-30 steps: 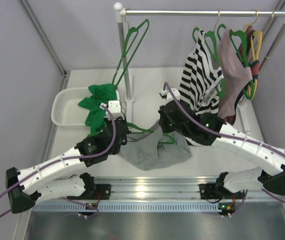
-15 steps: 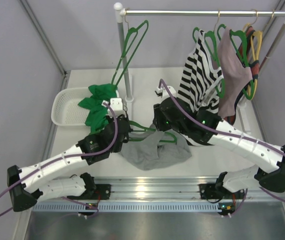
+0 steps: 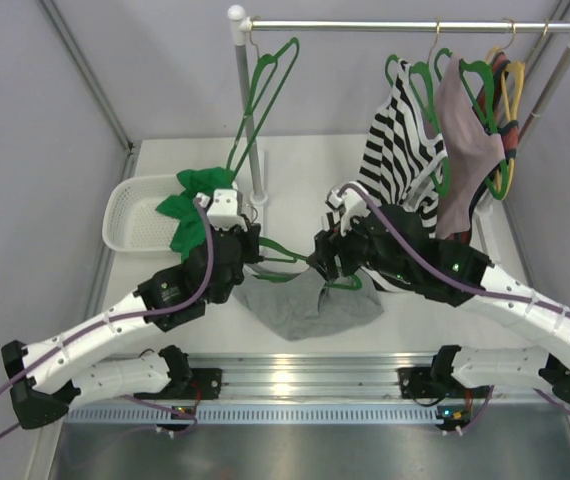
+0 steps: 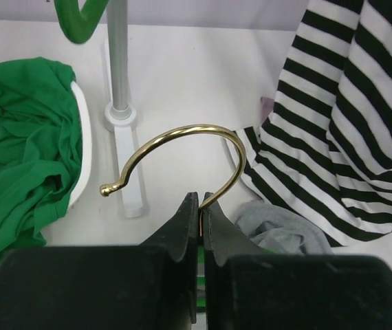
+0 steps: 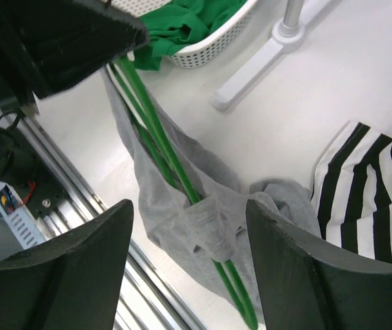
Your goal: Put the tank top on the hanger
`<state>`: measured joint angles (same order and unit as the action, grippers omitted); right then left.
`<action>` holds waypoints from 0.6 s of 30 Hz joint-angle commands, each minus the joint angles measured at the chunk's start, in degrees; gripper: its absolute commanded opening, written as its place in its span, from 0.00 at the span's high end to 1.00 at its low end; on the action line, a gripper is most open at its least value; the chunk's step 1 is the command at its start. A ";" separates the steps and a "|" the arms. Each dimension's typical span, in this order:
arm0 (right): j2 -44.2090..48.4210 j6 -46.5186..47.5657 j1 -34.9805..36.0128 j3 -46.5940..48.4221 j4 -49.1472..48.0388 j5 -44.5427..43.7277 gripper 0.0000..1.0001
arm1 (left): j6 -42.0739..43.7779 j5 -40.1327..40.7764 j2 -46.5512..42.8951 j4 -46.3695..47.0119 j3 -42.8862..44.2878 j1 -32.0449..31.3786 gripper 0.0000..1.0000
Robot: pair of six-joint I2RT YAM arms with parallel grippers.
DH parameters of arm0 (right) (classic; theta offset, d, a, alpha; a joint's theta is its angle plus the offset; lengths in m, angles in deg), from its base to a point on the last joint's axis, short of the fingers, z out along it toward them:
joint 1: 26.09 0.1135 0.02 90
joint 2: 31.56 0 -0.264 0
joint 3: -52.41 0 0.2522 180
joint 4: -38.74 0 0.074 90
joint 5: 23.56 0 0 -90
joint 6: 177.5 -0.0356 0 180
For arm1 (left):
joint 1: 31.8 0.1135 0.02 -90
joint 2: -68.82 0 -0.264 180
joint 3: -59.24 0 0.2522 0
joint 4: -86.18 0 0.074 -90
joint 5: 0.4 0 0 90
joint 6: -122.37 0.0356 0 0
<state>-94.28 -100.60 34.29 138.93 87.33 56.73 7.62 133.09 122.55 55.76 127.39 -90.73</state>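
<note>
Top external view: a metal clothes rack stands at the far side of a white desk [image 3: 295,170], and its left upright, the rack post [image 3: 248,120], serves as the reference for everything here. The grey tank top [image 3: 310,305] hangs draped from the raised hanger just nearer the arms than the foot of the post and a little to its right. The green hanger [image 3: 283,252] sits between the post and the tank top, its bars running down into the grey cloth. The left claw [image 3: 252,252] reaches in just in front of the post; the right claw [image 3: 325,262] is further right of the post, above the tank top's upper edge. Left of the post, a white basket [image 3: 130,215] holds a green garment [image 3: 190,205]. Well to the right of the post, a black-and-white striped top [image 3: 400,150] hangs from the rail, and an empty green hanger [image 3: 265,90] hangs just beside the post. In the left wrist view, the left claw's jaws are pressed tight on the stem of the hanger's gold hook [image 4: 189,128], which curves up in front of the post's foot. In the right wrist view, the right claw's jaws are spread wide, gripping nothing, with the hanger's bars and grey cloth below them.
</note>
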 commanded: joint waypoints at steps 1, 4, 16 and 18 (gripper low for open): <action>2.51 6.86 0.44 -3.31 -4.42 6.20 0.32 | 1.20 -4.28 -2.32 0.23 4.75 0.14 1.00; 2.34 8.70 0.26 -4.72 -5.12 8.04 0.31 | 2.07 -7.88 -1.97 -0.82 7.13 0.14 1.00; 1.10 5.99 0.27 -6.04 -10.82 8.75 0.57 | 4.36 -12.19 2.24 -4.86 16.70 0.05 1.00; 1.63 5.20 0.26 -6.31 -11.27 7.79 0.68 | 4.80 -13.07 2.86 -5.39 17.67 0.05 1.00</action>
<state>-94.52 -94.13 34.26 132.98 80.75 64.99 11.18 121.74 125.04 49.37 141.09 -90.73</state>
